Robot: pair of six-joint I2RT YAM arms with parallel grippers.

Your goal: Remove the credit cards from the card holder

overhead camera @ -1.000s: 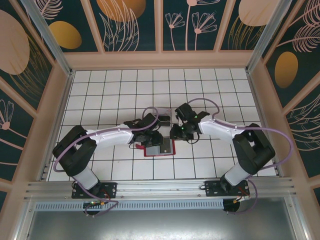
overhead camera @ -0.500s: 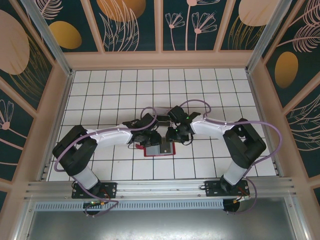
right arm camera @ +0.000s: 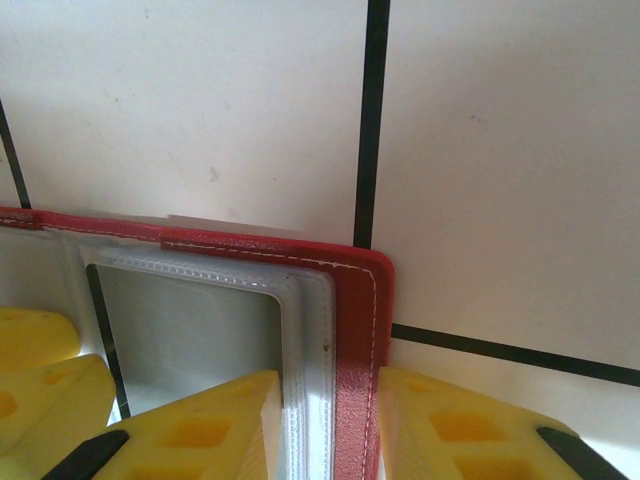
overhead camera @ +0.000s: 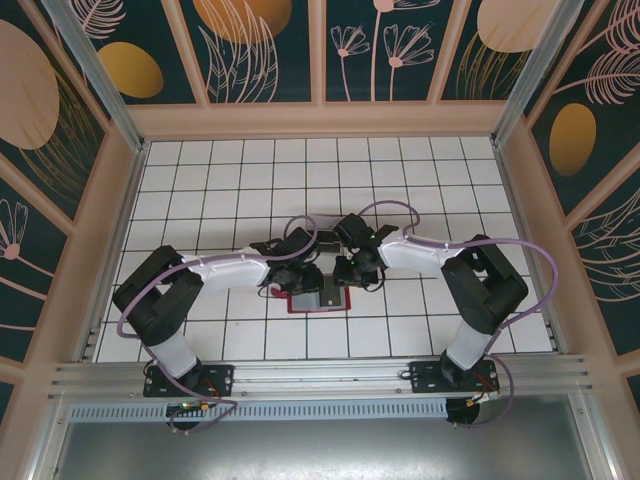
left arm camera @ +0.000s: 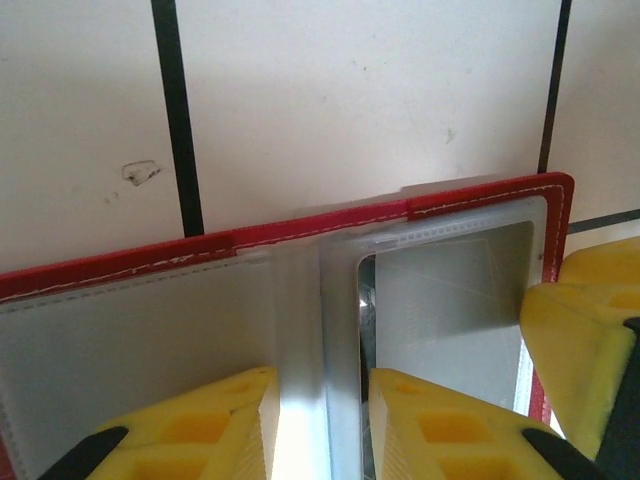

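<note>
One card holder (overhead camera: 322, 301) lies open near the table's (overhead camera: 200, 180) front edge, mid-width, unmoved; right gripper (right arm camera: 330, 430) has swung in over its right edge, left gripper (left arm camera: 322, 430) straddles its fold, both jaws partly apart, can't tell if clamped.

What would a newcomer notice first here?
The red folding card holder with grey inner side lies open on the white gridded table, both arms meeting over it. The left gripper straddles its middle fold with yellow fingers; the right gripper straddles its stitched red edge.
</note>
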